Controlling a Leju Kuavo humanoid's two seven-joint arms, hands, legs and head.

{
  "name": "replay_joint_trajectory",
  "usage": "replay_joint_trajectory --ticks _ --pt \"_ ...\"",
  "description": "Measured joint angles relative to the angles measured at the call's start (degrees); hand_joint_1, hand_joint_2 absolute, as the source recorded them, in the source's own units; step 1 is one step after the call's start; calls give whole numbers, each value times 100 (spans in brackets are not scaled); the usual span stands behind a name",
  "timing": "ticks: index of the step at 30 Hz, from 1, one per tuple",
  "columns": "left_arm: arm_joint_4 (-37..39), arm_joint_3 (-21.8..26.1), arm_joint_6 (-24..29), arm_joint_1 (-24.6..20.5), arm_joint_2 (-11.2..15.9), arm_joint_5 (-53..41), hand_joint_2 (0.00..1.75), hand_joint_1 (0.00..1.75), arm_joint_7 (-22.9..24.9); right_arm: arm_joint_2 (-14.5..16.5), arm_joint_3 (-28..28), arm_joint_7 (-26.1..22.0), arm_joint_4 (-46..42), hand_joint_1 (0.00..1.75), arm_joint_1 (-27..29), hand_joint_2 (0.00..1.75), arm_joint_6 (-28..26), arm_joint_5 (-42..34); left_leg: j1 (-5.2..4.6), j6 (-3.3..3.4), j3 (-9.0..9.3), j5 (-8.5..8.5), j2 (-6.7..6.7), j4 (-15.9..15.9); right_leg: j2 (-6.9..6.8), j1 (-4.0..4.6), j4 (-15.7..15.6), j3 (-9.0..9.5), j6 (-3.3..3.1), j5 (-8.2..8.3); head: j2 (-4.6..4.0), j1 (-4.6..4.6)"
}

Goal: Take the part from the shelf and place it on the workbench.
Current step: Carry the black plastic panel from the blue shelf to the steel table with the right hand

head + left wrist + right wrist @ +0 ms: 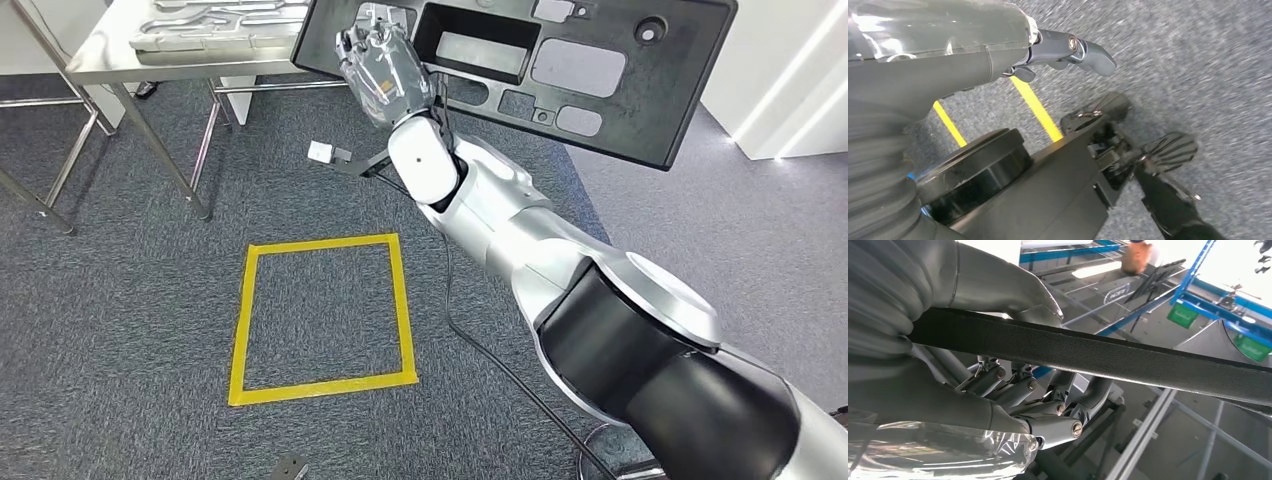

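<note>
Grey carpet (pixel 150 300) w/ yellow tape square (pixel 322 318), steel workbench (pixel 120 50).

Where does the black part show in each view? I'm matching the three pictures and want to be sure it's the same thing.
Head view: the black part spans the top, held up by the right hand at its left end.
Left wrist view: not in it; that camera looks down at the carpet and yellow tape.
Right wrist view: its edge crosses the picture as a dark band, with the fingers curled beneath.
Shared landmark: the right hand gripping the part.
</note>
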Motion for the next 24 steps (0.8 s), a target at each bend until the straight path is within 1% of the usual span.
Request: replay_joint_trajectory --ticks 1,2,3,4,5,6,7,8,9,10,11,12,13,14,15,16,17,18,19,20,21,22,23,24 --pt "0 0 -1 -12 -5 0 175 0 1 -15 12 2 6 175 -10 175 12 0 -1 -46 43 -46 10 -31 -13 25 -220 83 -50 63 0 -1" --pt "0 0 -2 -25 -11 0 175 0 5 -27 22 2 12 175 -15 175 26 0 -5 -94 85 -64 24 -58 -14 53 -321 123 -111 42 0 -1" --pt "0 0 -3 -38 -16 0 175 0 9 -39 31 1 18 175 -21 175 38 0 -8 -139 120 -46 33 -63 -3 74 -350 151 -177 -35 0 -1" --pt "0 0 -5 -44 -20 0 175 0 14 -52 32 1 23 175 -20 175 48 0 -7 -177 126 -9 41 -12 11 72 -358 213 -239 -74 0 -1" --pt "0 0 -10 -44 -24 1 175 0 19 -69 33 0 33 175 -19 175 62 0 -2 -198 68 76 38 176 23 69 -384 298 -286 -138 0 0" --pt "1 0 -13 -44 -26 1 175 0 21 -86 40 -1 41 175 -22 175 72 0 4 -205 -90 172 25 479 31 63 -405 396 -326 -200 1 -1" --pt "1 0 -15 -42 -27 1 175 0 24 -93 56 -5 48 175 -15 175 82 0 8 -200 -335 223 10 869 43 62 -430 508 -357 -270 1 -1" --pt "2 0 -17 -35 -26 1 175 0 27 -98 78 -12 57 175 0 175 96 0 5 -189 -626 196 -5 1264 59 71 -454 620 -379 -350 1 -1" --pt "2 0 -17 -24 -26 0 175 0 31 -99 102 -21 66 175 24 175 108 0 -3 -183 -904 39 -16 1558 79 82 -471 738 -394 -436 0 -2" --pt "2 1 -18 -10 -25 0 175 0 35 -101 125 -33 78 175 47 175 118 0 -13 -177 -1142 -212 -20 1718 100 95 -484 866 -402 -532 0 -1" --pt "2 1 -18 2 -24 0 175 0 39 -103 141 -44 90 175 63 175 127 0 -22 -168 -1318 -475 -22 1720 120 111 -491 1007 -407 -636 0 -1" --pt "2 2 -17 10 -24 1 175 0 44 -104 154 -55 101 175 69 175 133 0 -30 -149 -1442 -640 -24 1591 136 129 -494 1159 -410 -750 0 -1" --pt "2 2 -17 17 -23 2 175 0 48 -105 168 -68 110 175 69 175 137 0 -39 -115 -1518 -591 -28 1344 149 149 -496 1322 -412 -875 0 0" --pt "3 1 -16 29 -22 4 175 0 51 -107 185 -77 118 175 73 175 141 0 -51 -66 -1557 -223 -33 998 158 164 -504 1474 -415 -1005 0 1" --pt "4 1 -15 45 -20 7 175 0 54 -123 207 -84 133 175 79 175 145 0 -83 -18 -1581 368 -39 602 172 180 -496 1617 -407 -1131 0 1" --pt "6 1 -13 61 -17 13 175 0 60 -125 236 -92 146 175 84 175 146 0 -117 25 -1569 896 -49 320 198 189 -504 1735 -384 -1253 0 2" --pt "7 1 -11 71 -14 22 175 0 68 -127 262 -99 158 175 90 175 148 0 -152 62 -1541 1261 -60 137 220 183 -509 1848 -356 -1352 0 1" --pt "7 2 -5 64 -13 37 175 0 77 -130 281 -102 166 175 79 175 149 0 -186 88 -1501 1373 -69 72 236 177 -477 1930 -316 -1397 0 1" --pt "7 3 3 38 -13 56 175 0 89 -120 293 -105 165 175 47 175 150 0 -200 121 -1430 1289 -75 104 245 162 -376 1927 -279 -1369 0 1" --pt "7 5 13 6 -12 80 175 0 101 -124 298 -104 164 175 10 175 150 0 -204 155 -1365 1223 -79 93 226 145 -142 1834 -250 -1264 0 -1" --pt "7 10 28 -28 -11 104 175 0 114 -127 306 -102 163 175 -31 175 149 0 -202 190 -1292 1170 -78 80 194 138 208 1620 -215 -1119 0 1" --pt "7 17 39 -54 -8 127 175 0 132 -128 320 -103 163 175 -53 175 149 0 -193 223 -1208 1108 -76 63 162 128 607 1341 -181 -1019 0 0" --pt "7 31 52 -66 -7 153 175 0 152 -132 335 -107 165 175 -48 175 151 0 -185 244 -1119 1038 -77 48 130 116 967 1043 -152 -1030 0 1" --pt "7 46 65 -73 -8 175 175 0 173 -138 351 -111 170 175 -27 175 155 0 -180 258 -1017 954 -78 41 109 108 1226 761 -129 -1178 0 1"
